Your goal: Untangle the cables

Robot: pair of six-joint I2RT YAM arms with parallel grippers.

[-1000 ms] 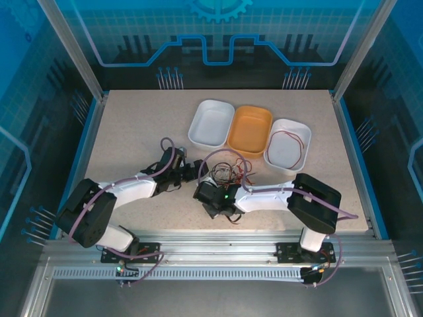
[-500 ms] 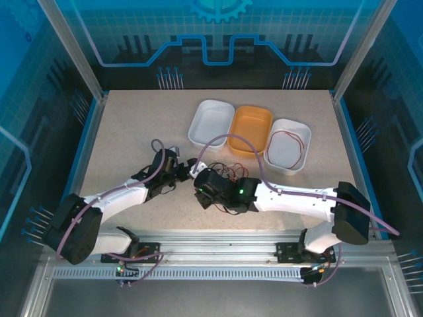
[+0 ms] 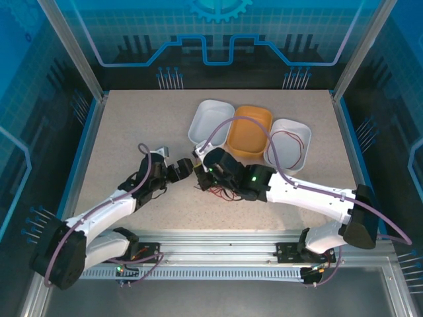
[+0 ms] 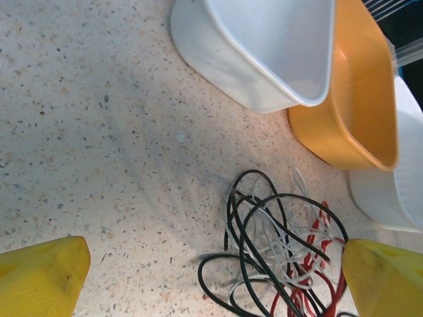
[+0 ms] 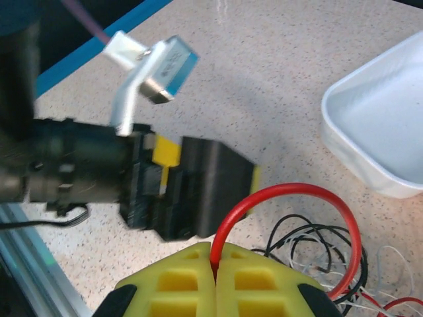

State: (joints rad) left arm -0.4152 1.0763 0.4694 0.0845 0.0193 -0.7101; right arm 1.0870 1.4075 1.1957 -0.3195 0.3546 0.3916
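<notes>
Cables (image 4: 277,257): I've got thin red, black and white wires, curly loops in a loose knot on the speckled tabletop (image 4: 86,132), near the smooth white tub (image 4: 264,59).
Left hand (image 4: 211,284): spread wide, framing the knot.
Right hand (image 5: 213,264): pinched tight on a red wire (image 5: 291,191), which arches up in a hoop.

Cables (image 4: 274,261): thin black, white and red wires, tangled into one loose, curly heap.
Bundle (image 3: 223,191): found just below centre of the top view and at lower right of the left wrist view.
Red loop (image 5: 291,188): raised in an arch at lower right of the right wrist view, one end pinched by the right gripper (image 5: 213,256).
</notes>
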